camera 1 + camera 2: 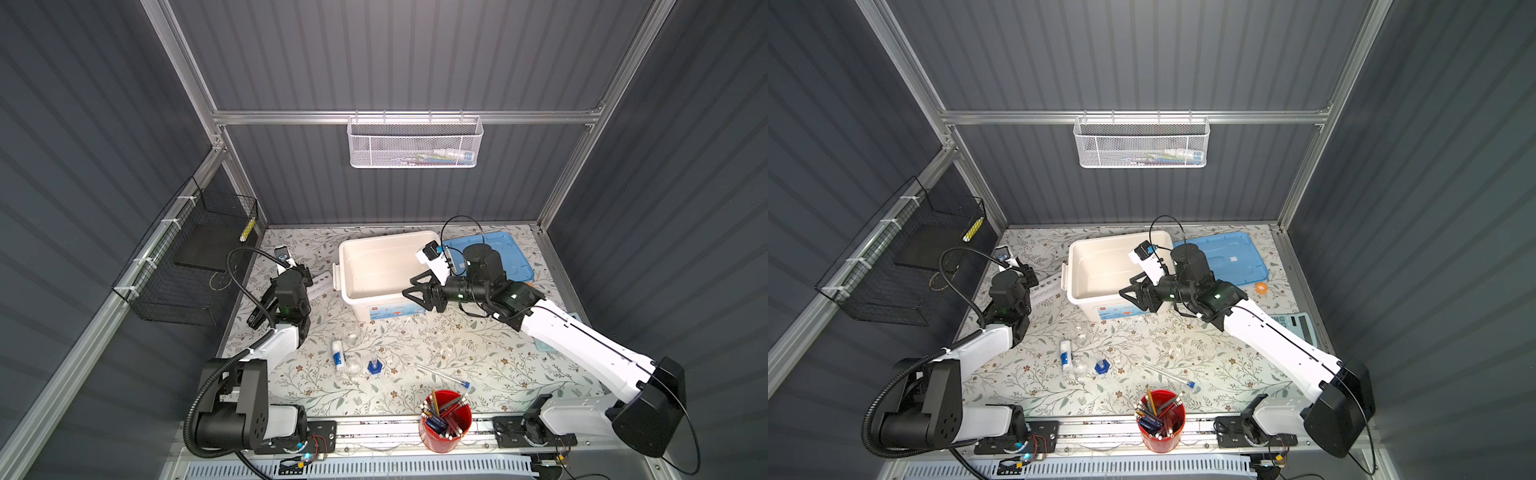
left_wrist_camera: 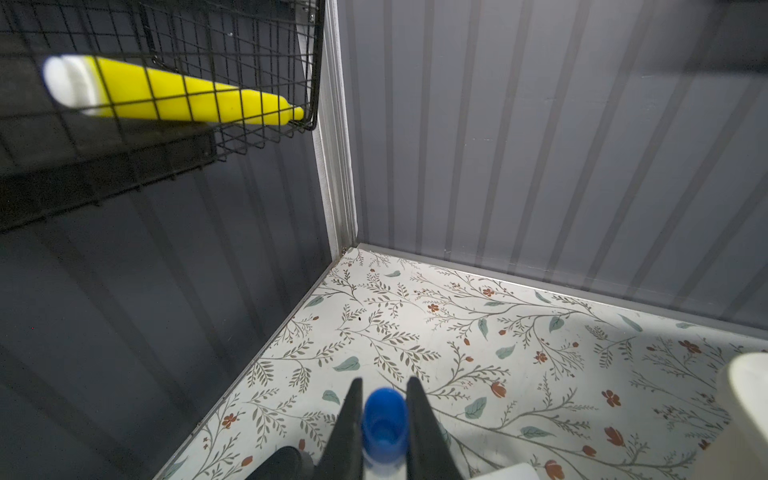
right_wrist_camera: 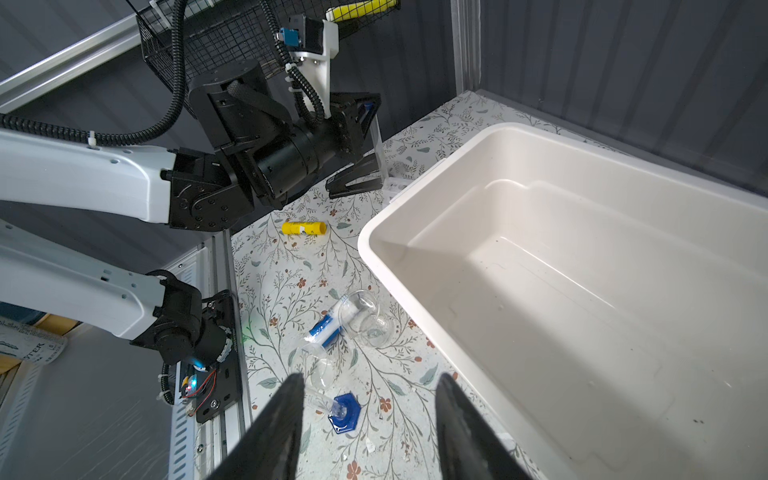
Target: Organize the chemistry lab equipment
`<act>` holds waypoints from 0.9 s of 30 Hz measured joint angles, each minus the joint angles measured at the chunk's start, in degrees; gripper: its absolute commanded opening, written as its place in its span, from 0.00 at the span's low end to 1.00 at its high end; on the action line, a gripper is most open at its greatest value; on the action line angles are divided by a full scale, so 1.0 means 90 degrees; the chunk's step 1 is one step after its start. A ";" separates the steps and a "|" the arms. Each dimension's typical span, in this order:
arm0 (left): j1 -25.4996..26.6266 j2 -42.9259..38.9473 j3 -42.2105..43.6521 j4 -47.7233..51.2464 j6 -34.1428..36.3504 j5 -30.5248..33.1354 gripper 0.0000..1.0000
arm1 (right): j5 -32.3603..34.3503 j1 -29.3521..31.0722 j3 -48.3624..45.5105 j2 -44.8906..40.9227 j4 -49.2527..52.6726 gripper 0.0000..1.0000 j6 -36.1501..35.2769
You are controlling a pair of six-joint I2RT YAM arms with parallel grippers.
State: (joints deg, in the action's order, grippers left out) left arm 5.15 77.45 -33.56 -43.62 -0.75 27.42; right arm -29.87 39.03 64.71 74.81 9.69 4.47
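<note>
Two arms work by one big white bin (image 1: 374, 266).
Right gripper (image 3: 370, 376) hangs half open and empty at the bin's near corner. Left gripper (image 2: 384, 380) pinches a blue-capped tube (image 2: 384, 419) by the bin's other end. Round flasks (image 1: 352, 332), the blue-footed cylinder (image 1: 375, 365) and another tube (image 1: 442, 374) sit on the table (image 1: 498, 353).
</note>
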 measured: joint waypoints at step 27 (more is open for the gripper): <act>0.0000 0.0483 0.0260 -0.1139 0.0304 -0.0002 0.00 | -0.0044 -0.0017 0.0107 0.0289 0.0024 0.52 -0.0002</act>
State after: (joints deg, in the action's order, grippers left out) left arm 5.15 81.80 -31.22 -53.87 1.98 27.40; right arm -30.26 38.87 65.67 77.41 9.91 4.45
